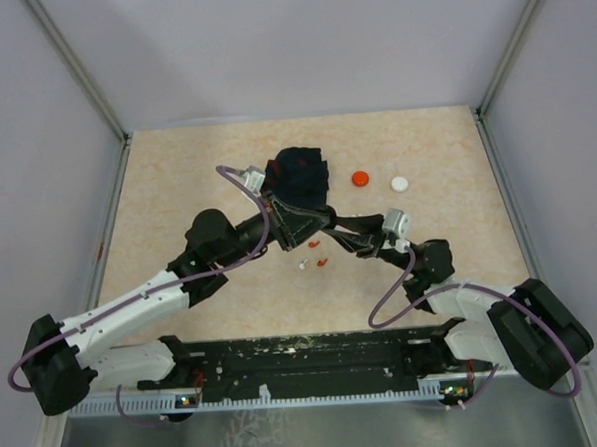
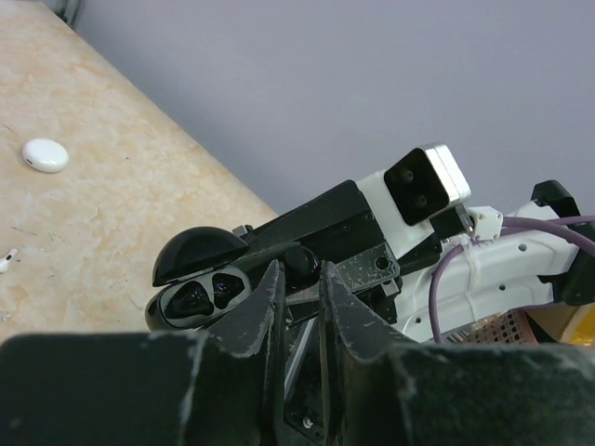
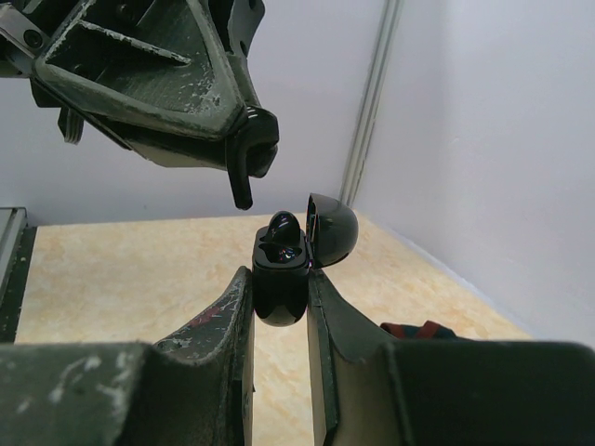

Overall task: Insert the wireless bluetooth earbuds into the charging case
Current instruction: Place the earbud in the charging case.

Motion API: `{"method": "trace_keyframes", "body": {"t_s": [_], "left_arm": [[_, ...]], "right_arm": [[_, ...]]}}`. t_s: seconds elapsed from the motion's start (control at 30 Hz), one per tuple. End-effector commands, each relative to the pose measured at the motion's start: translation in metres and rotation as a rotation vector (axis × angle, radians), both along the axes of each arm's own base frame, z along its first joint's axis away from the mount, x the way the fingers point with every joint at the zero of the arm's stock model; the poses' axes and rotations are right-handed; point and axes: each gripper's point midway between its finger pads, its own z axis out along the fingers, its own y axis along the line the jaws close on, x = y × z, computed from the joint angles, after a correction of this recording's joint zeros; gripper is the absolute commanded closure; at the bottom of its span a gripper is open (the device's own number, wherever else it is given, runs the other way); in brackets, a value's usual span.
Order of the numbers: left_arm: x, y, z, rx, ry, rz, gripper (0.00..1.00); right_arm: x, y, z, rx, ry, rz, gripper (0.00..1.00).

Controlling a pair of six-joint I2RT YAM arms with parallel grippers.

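Left claw (image 1: 297,232) and right claw (image 1: 331,232) meet tip to tip over the middle of the table (image 1: 177,190) in the overhead view, where I cannot tell how their jaws stand. A dark cloth (image 1: 301,173) lies just behind them. A red disc (image 1: 360,178) and a white disc (image 1: 401,184) sit to its right. Three loose earbuds (image 1: 315,258) lie on the near side, just under the tips. Bare tabletop runs out to the left and right edges, with the walls well apart from both arms.

In the left wrist view, the left claw (image 2: 299,279) has its fingers drawn nearly together, pinching a black earbud (image 2: 299,263). Just beside it on the left is the charging case (image 2: 195,299), its lid (image 2: 200,253) swung up and its mouth facing the camera. The white disc (image 2: 45,154) rests far off on the open table.

In the right wrist view, the right claw (image 3: 279,279) is clamped on the charging case (image 3: 281,302). The case stands upright between the fingers, long axis pointing away from the camera, with the lid (image 3: 332,230) hinged back to the right. A second black earbud (image 3: 284,228) pokes up out of its mouth. Above and slightly left, apart from the case, the left claw holds the black earbud (image 3: 246,167) with its stem pointing straight down. The table's far edge and the corner post lie well behind, and the cloth (image 3: 418,330) is low on the right.
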Motion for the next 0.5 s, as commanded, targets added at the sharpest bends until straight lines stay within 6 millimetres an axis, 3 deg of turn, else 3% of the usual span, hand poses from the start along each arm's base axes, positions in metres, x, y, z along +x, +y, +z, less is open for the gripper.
{"method": "trace_keyframes", "body": {"t_s": [0.0,0.47], "left_arm": [[0.006,0.001,0.015,-0.058,-0.005,0.069,0.89],[0.011,0.008,0.005,-0.067,0.018,0.183,0.9]], "right_arm": [[-0.005,0.0,0.031,0.066,-0.098,-0.004,1.0],[-0.003,-0.002,0.037,0.096,-0.142,-0.088,1.0]]}}
